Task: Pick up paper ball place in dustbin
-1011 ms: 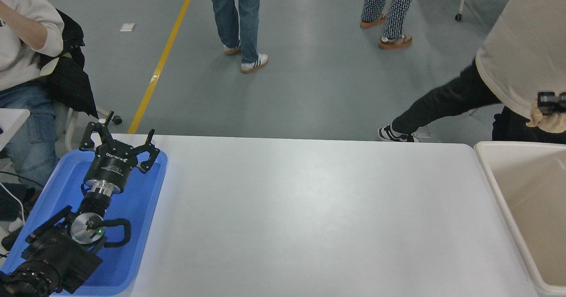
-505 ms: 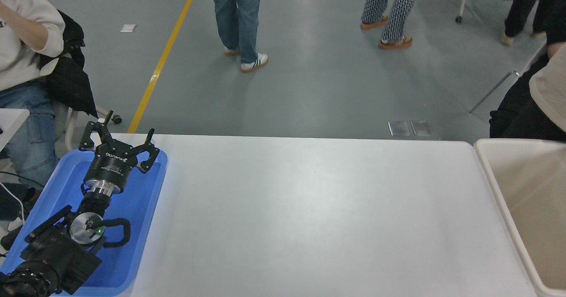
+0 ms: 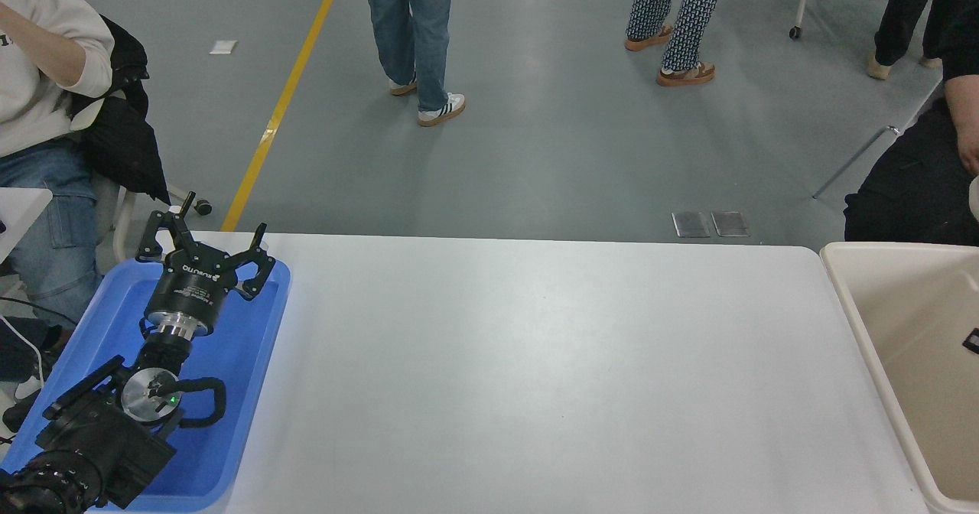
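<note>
The paper ball is not in view. The dustbin [image 3: 849, 300] is a beige tub at the table's right end, cut off by the picture's right edge. A small black piece [image 3: 971, 339] shows at the right edge over the dustbin's inside. It may be part of my right arm, and too little of it shows to tell more. My left gripper [image 3: 205, 240] is parked at the lower left over the blue tray [image 3: 260, 346], open and empty.
The white table [image 3: 535, 361] lies between tray and dustbin. A person in black [image 3: 910, 185] is close behind the dustbin. A seated person [image 3: 38, 116] is at the far left. Three people stand on the floor beyond.
The person in the cream top at the right has drawn back out of the picture. A black part with a tan lump at the right edge is gone. A small black piece now shows over the dustbin.
</note>
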Controlling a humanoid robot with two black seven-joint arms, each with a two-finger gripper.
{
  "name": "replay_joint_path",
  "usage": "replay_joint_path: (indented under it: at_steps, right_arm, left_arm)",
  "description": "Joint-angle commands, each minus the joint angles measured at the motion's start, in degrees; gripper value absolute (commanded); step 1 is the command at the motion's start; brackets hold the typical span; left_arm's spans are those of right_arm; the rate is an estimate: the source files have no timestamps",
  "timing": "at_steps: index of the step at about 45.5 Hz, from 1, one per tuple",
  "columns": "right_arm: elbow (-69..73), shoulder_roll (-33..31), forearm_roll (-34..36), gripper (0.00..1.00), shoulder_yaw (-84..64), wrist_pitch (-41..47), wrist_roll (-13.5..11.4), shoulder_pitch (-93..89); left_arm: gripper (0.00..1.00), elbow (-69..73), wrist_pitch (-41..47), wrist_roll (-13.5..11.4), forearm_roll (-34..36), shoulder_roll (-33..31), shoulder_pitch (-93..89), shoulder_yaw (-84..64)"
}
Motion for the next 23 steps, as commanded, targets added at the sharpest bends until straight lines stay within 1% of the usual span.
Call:
replay_joint_path:
  at_steps: [1, 10, 15, 19, 23]
  right_arm:
    - [-0.2, 0.2, 0.3, 1.00, 2.0, -2.0, 0.1, -1.2]
    - [0.4, 0.2, 0.3, 1.00, 3.3, -1.0, 0.1, 0.2]
    - [1.0, -0.5, 0.3, 1.00, 6.7, -0.9, 0.1, 2.7]
    - [0.8, -1.8, 0.3, 1.00, 14.2, -0.7, 0.4, 3.9]
    - [0.8, -2.2, 0.2, 1.00, 27.3, -0.9, 0.8, 7.2]
  left_arm:
    - [1.00, 0.0, 0.0, 0.0, 0.0, 0.0, 0.0, 0.0]
    - [1.00, 0.0, 0.0, 0.0, 0.0, 0.0, 0.0, 0.0]
    - [1.00, 0.0, 0.0, 0.0, 0.0, 0.0, 0.0, 0.0]
    - [1.00, 0.0, 0.0, 0.0, 0.0, 0.0, 0.0, 0.0]
    - [1.00, 0.0, 0.0, 0.0, -0.1, 0.0, 0.0, 0.0]
